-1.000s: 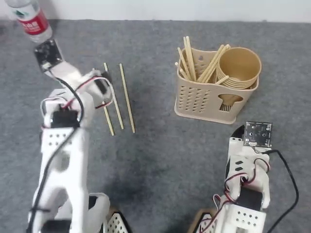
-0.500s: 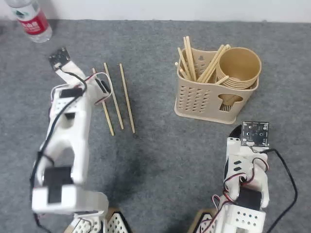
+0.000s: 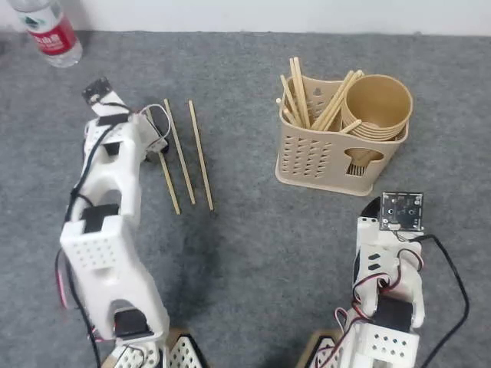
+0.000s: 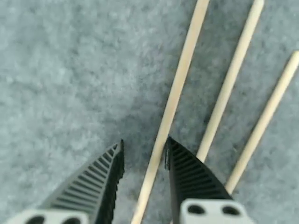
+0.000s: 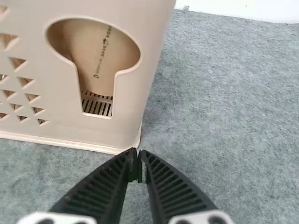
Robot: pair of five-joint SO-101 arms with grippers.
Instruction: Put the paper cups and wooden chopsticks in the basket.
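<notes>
Left wrist view, left claw (image 4: 144,141) parted astride chopstick (image 4: 179,79), ends cropped, right claw (image 5: 138,151) clenched by basket (image 5: 154,56).

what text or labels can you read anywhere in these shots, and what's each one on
bottle, red label: white print, too small to read.
paper cup, seen through the cutout in the basket: one line of small dark print running up its side, too blurred to read.
No other text can be made out.
</notes>
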